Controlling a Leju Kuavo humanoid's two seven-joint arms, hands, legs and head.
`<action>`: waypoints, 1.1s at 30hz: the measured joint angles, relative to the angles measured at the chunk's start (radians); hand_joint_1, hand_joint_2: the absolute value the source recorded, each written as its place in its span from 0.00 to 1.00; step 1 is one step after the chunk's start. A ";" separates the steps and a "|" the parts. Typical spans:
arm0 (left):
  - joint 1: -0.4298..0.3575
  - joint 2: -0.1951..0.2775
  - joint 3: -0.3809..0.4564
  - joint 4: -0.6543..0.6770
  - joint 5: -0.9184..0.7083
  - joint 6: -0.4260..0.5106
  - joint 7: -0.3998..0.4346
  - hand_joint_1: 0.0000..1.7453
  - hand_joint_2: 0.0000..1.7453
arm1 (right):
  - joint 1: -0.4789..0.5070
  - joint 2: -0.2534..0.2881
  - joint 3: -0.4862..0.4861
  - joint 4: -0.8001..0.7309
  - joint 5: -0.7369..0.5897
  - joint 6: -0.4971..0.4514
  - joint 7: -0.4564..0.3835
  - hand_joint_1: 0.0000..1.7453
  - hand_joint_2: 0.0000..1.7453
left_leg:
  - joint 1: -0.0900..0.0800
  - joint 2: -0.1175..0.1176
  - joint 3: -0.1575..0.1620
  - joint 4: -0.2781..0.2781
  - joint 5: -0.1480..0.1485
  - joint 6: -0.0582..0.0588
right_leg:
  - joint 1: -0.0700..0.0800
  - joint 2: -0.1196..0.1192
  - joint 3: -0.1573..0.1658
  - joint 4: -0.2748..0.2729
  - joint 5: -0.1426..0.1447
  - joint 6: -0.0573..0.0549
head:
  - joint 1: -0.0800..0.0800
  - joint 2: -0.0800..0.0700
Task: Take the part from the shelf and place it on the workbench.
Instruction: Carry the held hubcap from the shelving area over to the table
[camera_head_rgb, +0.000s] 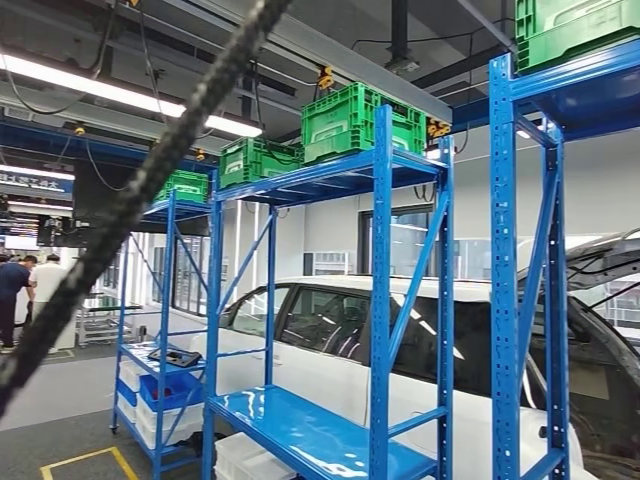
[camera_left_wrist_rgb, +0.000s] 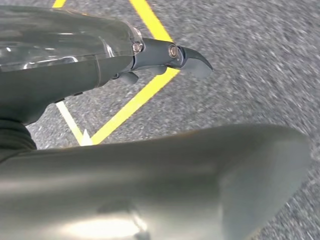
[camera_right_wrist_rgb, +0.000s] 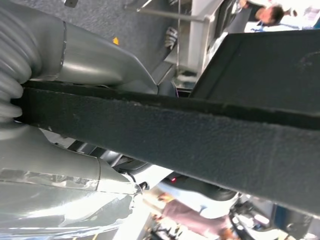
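Fig.: your right robot hand grips the long black part. Left robot hand hangs over the floor, fingers apart, released. Blue shelf at 12 o'clock.

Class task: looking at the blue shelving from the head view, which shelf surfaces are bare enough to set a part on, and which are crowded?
Bare: the near rack's lower shelf, bordered by its blue uprights. Crowded: the top shelf holds green crates; the far rack's shelf carries a dark part, with white bins beneath.
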 joint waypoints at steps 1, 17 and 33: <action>-0.001 -0.002 0.000 0.000 -0.005 0.000 0.007 0.00 1.00 | 0.003 -0.001 -0.001 -0.004 0.002 -0.003 -0.004 1.00 1.00 | 0.000 -0.013 -0.001 0.000 0.002 -0.001 | 0.001 0.024 0.029 -0.064 0.026 -0.009 | 0.000 0.000; 0.013 0.051 0.027 -0.002 -0.032 0.033 0.069 0.00 1.00 | 0.049 -0.009 -0.035 -0.026 0.012 -0.012 -0.029 1.00 1.00 | 0.023 0.139 0.000 0.033 -0.016 -0.065 | -0.006 -0.127 0.064 -0.143 0.042 0.005 | 0.000 0.000; 0.014 0.096 0.084 -0.009 -0.036 0.051 0.082 0.00 1.00 | 0.051 -0.014 -0.063 -0.021 0.016 -0.006 -0.025 1.00 1.00 | 0.003 -0.022 0.000 0.002 -0.005 -0.013 | -0.002 0.047 0.039 -0.102 0.047 -0.010 | 0.000 0.000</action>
